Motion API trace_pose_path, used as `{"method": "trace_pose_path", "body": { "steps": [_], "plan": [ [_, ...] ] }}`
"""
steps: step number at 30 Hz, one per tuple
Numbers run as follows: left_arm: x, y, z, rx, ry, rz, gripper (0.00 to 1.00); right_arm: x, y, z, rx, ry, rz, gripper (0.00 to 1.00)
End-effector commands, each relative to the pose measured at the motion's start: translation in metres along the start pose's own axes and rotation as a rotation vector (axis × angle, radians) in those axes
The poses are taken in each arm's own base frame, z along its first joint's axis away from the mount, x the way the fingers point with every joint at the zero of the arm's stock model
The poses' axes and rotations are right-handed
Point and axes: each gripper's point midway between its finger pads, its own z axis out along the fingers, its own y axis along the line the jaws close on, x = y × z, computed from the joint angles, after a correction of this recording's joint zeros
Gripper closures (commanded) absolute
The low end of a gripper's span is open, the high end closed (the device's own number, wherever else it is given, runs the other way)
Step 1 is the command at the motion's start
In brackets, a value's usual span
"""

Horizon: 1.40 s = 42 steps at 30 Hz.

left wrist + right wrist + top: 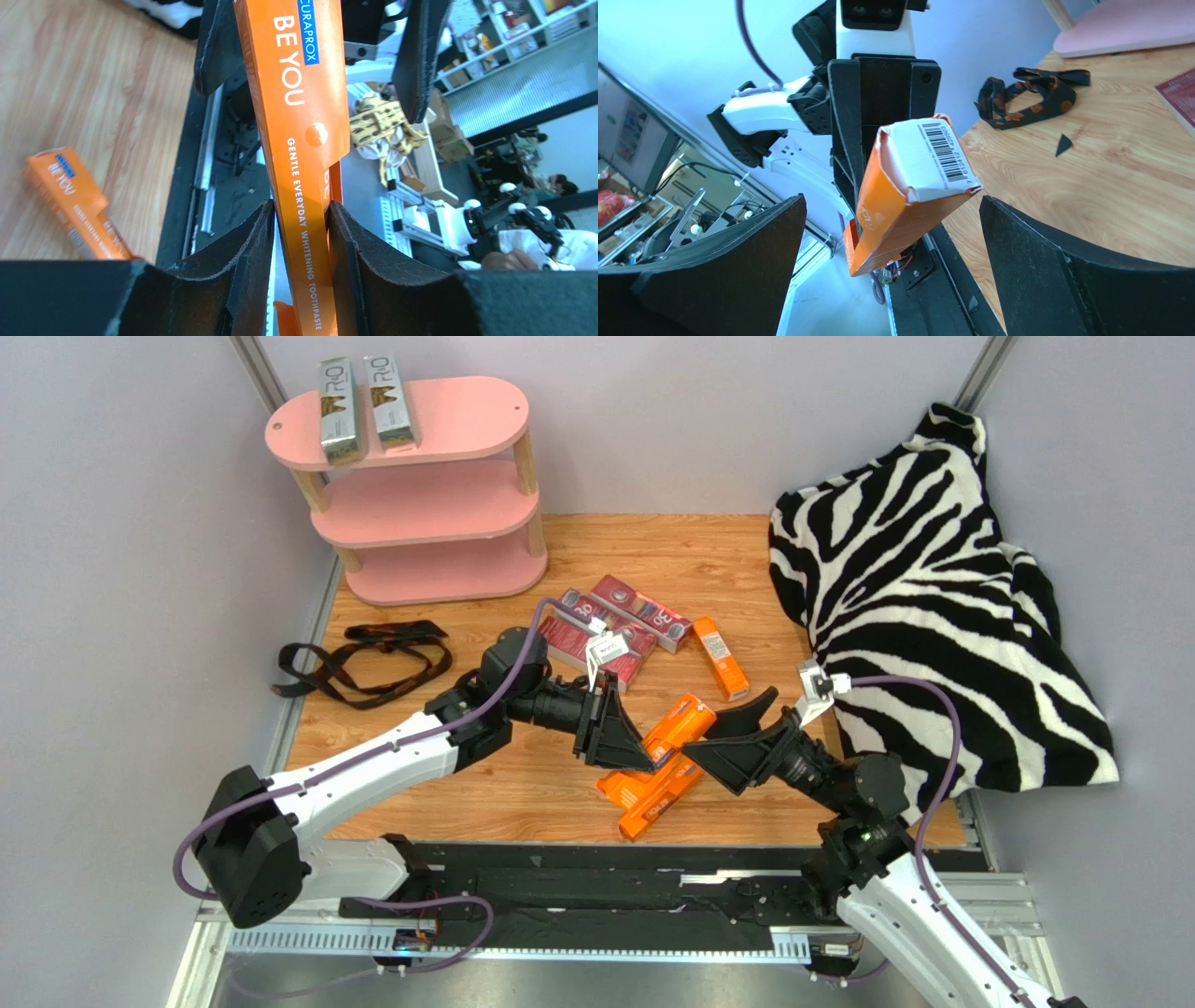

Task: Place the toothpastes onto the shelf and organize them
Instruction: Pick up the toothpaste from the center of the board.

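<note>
My left gripper (631, 742) (300, 206) is shut on an orange toothpaste carton (683, 721) (298, 105), held above the table. The carton's barcode end (927, 157) points between my right gripper's (724, 737) (892, 210) wide-open fingers (1053, 266), which touch nothing. More orange toothpaste lies below (652, 798) (74, 203), and another orange carton (720, 658) lies farther back. Dark red cartons (606, 627) lie mid-table. Two silver-grey cartons (337, 406) (389, 399) rest on the top board of the pink shelf (435, 504) at back left.
A black strap (362, 662) (1025, 98) lies on the wooden table left of my left arm. A zebra-print cloth (933, 602) is heaped at the right wall. Grey walls close in both sides, and a black rail (631, 875) runs along the near edge.
</note>
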Motion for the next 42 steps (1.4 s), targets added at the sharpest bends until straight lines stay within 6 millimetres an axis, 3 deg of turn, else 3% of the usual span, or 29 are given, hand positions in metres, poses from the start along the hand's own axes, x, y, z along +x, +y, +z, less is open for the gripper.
{"method": "trace_pose_path", "body": {
  "steps": [1, 5, 15, 18, 25, 38, 42],
  "plan": [
    [-0.022, -0.039, -0.003, 0.178, -0.061, 0.131, 0.57, -0.011, 0.032, -0.001, -0.132, -0.027, -0.056, 0.0],
    [-0.023, -0.04, -0.001, 0.205, -0.056, 0.122, 0.57, -0.013, 0.039, -0.003, -0.172, -0.045, -0.058, 0.01],
    [-0.019, -0.034, 0.006, 0.245, -0.048, 0.074, 0.57, -0.013, 0.046, -0.004, -0.207, -0.046, -0.065, 0.15],
    [-0.018, -0.033, 0.006, 0.249, -0.053, 0.069, 0.58, -0.013, 0.045, -0.003, -0.204, -0.045, -0.055, 0.27],
    [-0.014, -0.033, 0.008, 0.26, -0.045, 0.061, 0.58, -0.012, 0.04, -0.001, -0.187, -0.042, -0.045, 0.33],
    [-0.008, -0.038, 0.013, 0.278, -0.025, 0.074, 0.57, -0.009, 0.037, -0.001, -0.176, -0.034, -0.03, 0.64],
    [-0.01, -0.037, 0.012, 0.252, -0.029, 0.095, 0.47, -0.01, 0.037, -0.002, -0.166, -0.041, -0.029, 0.67]
  ]
}}
